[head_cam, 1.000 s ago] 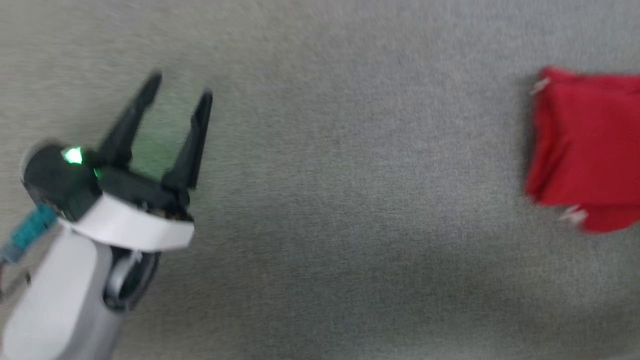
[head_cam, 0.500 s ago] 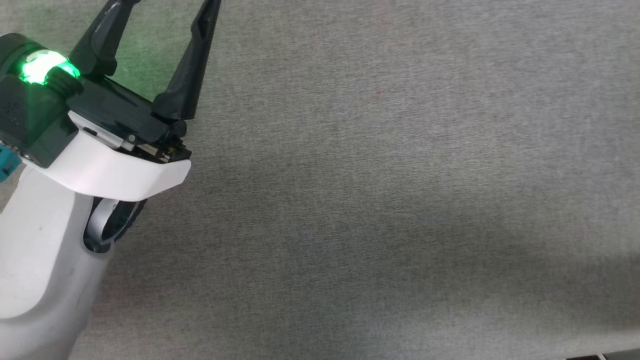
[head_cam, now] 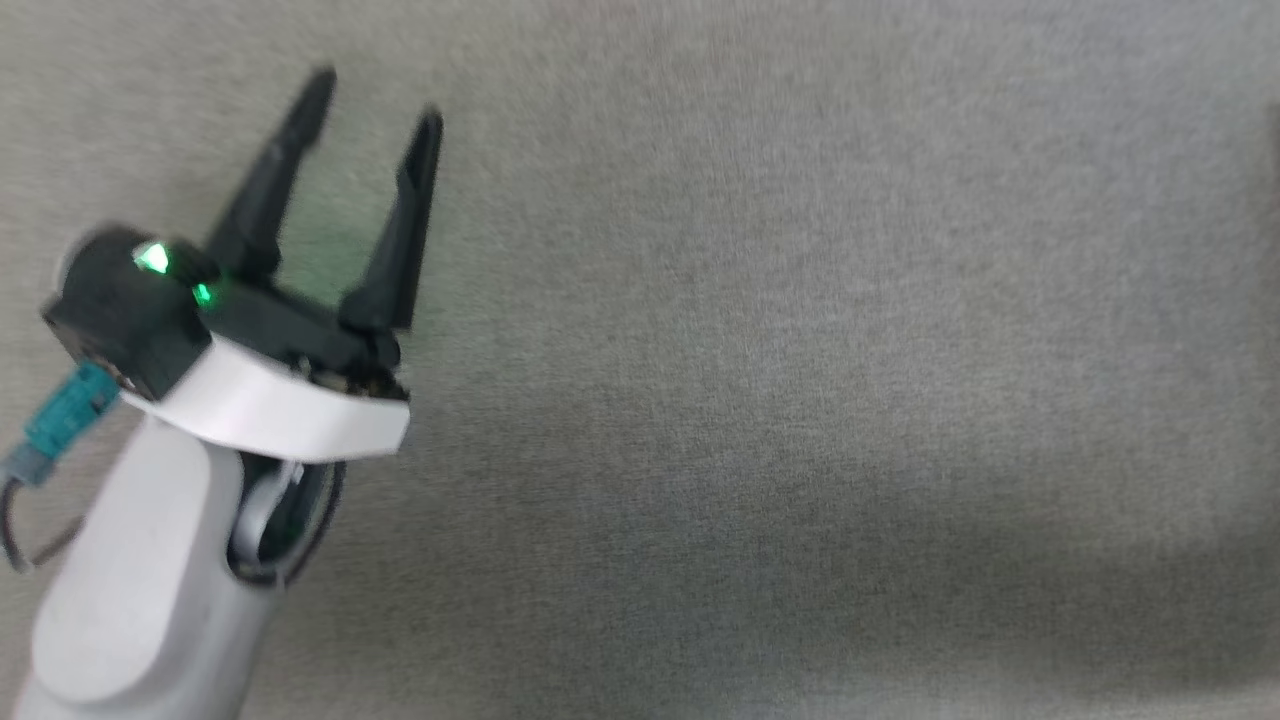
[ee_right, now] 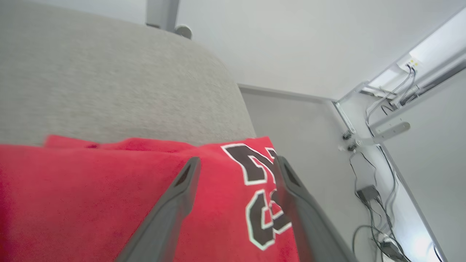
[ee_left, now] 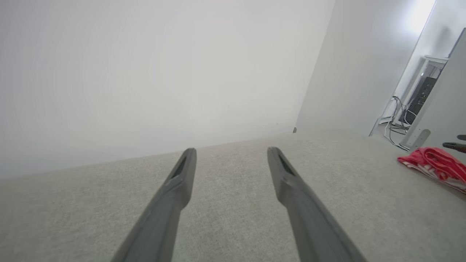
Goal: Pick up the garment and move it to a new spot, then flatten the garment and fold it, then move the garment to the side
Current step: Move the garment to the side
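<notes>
Garment (ee_right: 91,196) | likely soft, light, limp; best pinched through folded edge | right tool (ee_right: 236,160) spread over it; left tool (head_cam: 375,95) spread, empty

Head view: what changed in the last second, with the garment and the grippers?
The head camera swung, so the whole picture shifted; no move of the garment can be told. It lies folded on the grey surface under the right gripper, whose fingers stand apart. The left gripper stayed open and empty.
</notes>
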Robot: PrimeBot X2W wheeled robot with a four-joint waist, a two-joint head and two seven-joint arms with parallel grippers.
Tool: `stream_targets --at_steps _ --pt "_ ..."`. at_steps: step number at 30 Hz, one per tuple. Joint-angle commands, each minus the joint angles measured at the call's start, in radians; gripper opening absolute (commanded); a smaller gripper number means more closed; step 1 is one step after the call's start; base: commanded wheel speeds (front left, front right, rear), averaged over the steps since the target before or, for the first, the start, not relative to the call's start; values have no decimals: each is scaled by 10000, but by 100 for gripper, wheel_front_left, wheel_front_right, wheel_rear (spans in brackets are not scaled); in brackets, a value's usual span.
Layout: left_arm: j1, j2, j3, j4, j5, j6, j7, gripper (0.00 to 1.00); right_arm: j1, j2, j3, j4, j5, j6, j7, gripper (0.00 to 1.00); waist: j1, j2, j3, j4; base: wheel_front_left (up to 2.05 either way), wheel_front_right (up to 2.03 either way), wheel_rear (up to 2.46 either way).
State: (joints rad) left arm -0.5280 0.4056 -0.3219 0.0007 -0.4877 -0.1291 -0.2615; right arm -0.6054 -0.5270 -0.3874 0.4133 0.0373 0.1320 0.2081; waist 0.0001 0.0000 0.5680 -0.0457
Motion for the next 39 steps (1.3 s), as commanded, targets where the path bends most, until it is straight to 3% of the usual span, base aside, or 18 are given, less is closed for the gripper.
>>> stream_targets --at_steps 1,7,14,25,39 --pt "316 -86 92 135 -56 -21 -48 100 186 187 259 -96 153 -26 -119 100 -1 0 -762 267 0 0 0" --pt "1636 -575 617 949 -67 -21 -48 100 878 687 2222 -250 885 -26 -1094 100 -1 0 -2121 713 0 0 0" --pt "3149 -947 1311 2026 -111 -21 -50 100 1734 1813 3922 335 1500 -26 -2810 100 -1 0 -3588 1241 0 0 0" --pt "4736 -1220 2249 2141 189 -21 -50 100 3020 2690 4198 142 2664 -26 -4044 100 -1 0 -4824 1209 0 0 0" --pt "6460 -1486 2994 702 570 -21 -48 100 5393 2967 3471 -2147 3100 -25 -3724 100 -1 0 -5483 1226 0 0 0"
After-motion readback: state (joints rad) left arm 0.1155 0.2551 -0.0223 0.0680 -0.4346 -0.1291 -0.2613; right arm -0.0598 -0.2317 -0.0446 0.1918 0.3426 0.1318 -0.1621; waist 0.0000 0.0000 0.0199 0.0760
